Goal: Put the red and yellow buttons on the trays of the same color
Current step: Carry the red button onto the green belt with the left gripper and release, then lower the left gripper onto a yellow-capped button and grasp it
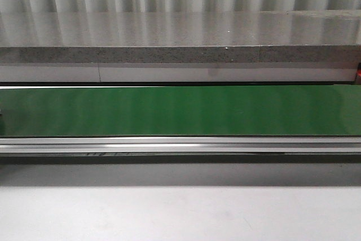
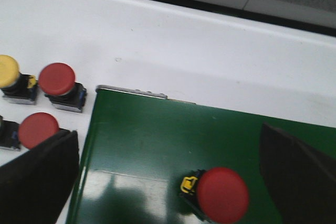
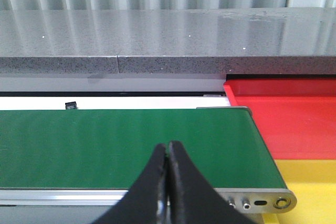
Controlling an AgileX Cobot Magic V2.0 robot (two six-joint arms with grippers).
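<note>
Hovering left gripper: my left gripper (image 2: 173, 182) hangs over the near end of the green belt (image 2: 220, 140) with its jaws spread wide, one dark finger (image 2: 37, 177) off the belt's edge and the other well over the belt.
Why it sits so: I judge it is lined up on the red button on the belt (image 2: 220, 195), which lies between the fingers, not yet touched; a button set here would ride the belt toward the trays.
Right gripper: my right gripper (image 3: 167, 182) waits at the belt's other end, its black fingertips pressed together and holding nothing.
Why it waits: I read it as standing ready beside the red tray (image 3: 294, 114) and the yellow tray (image 3: 310, 182), both just past the belt's end, red behind yellow.
Remaining buttons: off the belt's side, on the white table (image 2: 184, 45), stand a yellow button (image 2: 9, 72) and two more red buttons (image 2: 56, 79) (image 2: 37, 129), close together.
Materials: the belt is smooth, glossy green with a metal rail (image 1: 180, 146); the buttons have matte domed caps on dark square bases; the trays look like plain moulded plastic with low walls.
Backdrop: a speckled grey stone ledge (image 1: 180, 32) runs behind the belt.
</note>
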